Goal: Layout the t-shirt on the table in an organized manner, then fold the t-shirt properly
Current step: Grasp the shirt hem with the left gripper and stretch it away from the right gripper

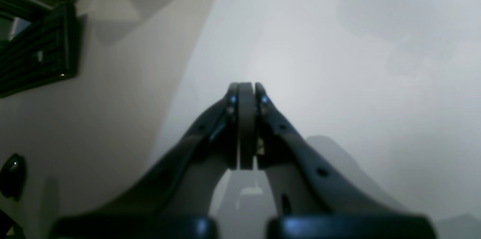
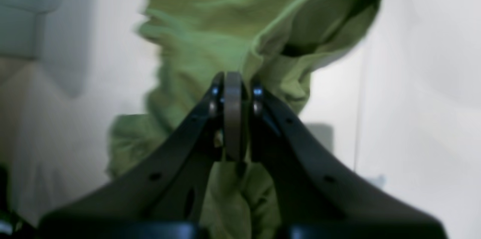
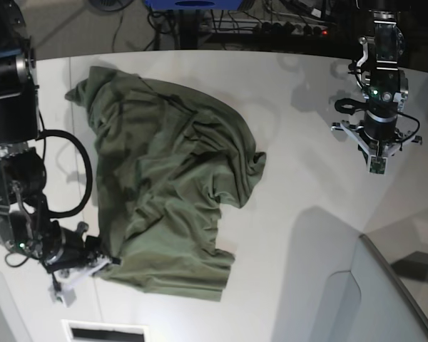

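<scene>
Grey-white angled panel (image 3: 385, 292) at corner; cables (image 3: 285, 18) and blue object (image 3: 192, 4) beyond far edge.

My base view: overhead, whole table (image 3: 299, 142). My wrist views: close behind jaws; right shares t-shirt (image 2: 210, 36) with base.

light: dim, soft shadows | wrist views: blurred | base view: sharp

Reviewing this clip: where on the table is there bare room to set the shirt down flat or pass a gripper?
Bare table lies between the t-shirt and the left gripper, and down toward the angled panel. A narrow strip runs along the far edge above the shirt. It is crowded at the near-left corner, where the right gripper pinches the hem.
</scene>
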You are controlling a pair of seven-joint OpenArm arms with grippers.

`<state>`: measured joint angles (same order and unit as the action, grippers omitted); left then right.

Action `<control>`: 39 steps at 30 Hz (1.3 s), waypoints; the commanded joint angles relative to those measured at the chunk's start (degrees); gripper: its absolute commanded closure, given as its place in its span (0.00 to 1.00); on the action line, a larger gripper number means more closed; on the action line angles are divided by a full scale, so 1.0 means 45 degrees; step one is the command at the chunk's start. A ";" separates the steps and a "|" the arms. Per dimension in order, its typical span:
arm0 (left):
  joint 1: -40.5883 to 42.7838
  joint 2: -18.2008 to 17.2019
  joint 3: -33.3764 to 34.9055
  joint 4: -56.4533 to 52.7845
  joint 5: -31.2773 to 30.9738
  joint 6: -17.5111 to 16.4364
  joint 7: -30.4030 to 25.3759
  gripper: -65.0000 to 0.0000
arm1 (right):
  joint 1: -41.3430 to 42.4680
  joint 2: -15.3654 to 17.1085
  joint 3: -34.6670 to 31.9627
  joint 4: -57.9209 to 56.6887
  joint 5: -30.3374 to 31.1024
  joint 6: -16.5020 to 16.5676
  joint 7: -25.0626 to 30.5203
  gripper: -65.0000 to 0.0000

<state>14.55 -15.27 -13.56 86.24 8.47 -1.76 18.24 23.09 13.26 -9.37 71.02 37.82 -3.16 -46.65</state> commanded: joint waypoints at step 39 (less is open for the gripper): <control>-0.3086 0.0472 0.7322 -0.4736 -0.2673 0.0244 -0.0293 1.00 | -0.1234 0.1577 0.3986 -0.0731 -0.1089 0.1415 0.0863 1.00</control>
<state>0.62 -11.66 19.77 65.47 -5.39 -2.52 11.60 15.97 19.25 8.19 66.67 32.64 2.96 -44.12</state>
